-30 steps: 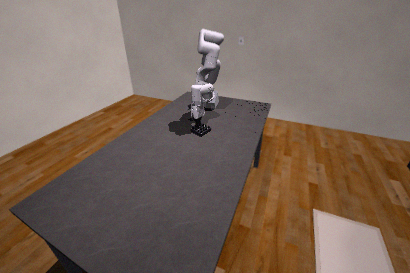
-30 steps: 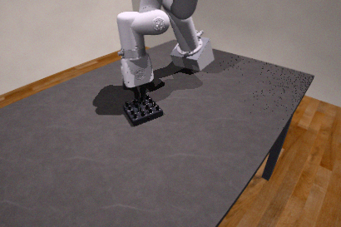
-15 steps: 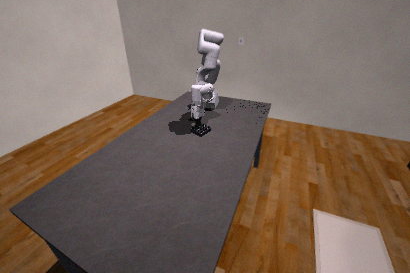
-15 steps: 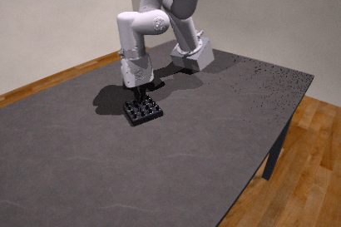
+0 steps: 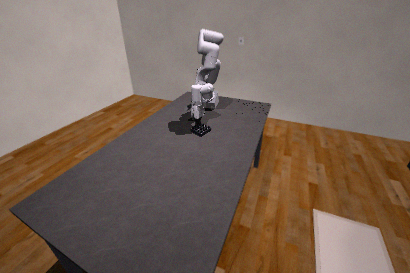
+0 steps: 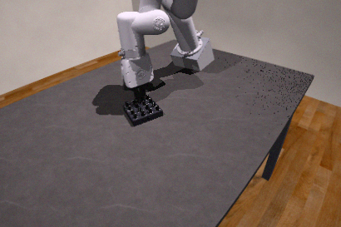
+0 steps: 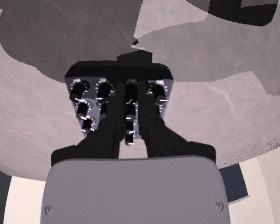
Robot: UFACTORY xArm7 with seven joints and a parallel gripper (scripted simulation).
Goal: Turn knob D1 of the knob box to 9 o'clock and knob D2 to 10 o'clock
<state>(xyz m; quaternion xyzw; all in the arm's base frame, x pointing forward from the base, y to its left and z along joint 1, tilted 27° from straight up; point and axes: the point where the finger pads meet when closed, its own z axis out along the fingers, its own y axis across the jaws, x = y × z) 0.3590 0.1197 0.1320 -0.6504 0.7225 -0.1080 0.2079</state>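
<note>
The black knob box (image 5: 202, 134) (image 6: 146, 119) (image 7: 95, 71) stands on the table with its rows of black knobs facing up. My gripper (image 5: 198, 123) (image 6: 140, 97) (image 7: 131, 93) points down at the side of the box toward the arm's base. Its narrow fingers are shut on a knob (image 7: 131, 93), third from the left in the row nearest the top of the wrist view. Another knob (image 7: 104, 90) stands outside the left finger, and one (image 7: 159, 91) outside the right finger. Printed names are too small to read, the held knob's pointing is unclear, and the fingers hide parts of the rows behind.
The grey table (image 5: 150, 185) (image 6: 166, 170) carries the box and the arm's grey base block (image 6: 204, 56), which stands behind the box. Neighbouring knobs (image 7: 77, 91) (image 7: 82, 109) stand close to the fingers. The arm's shadow (image 6: 110, 100) falls beside the box.
</note>
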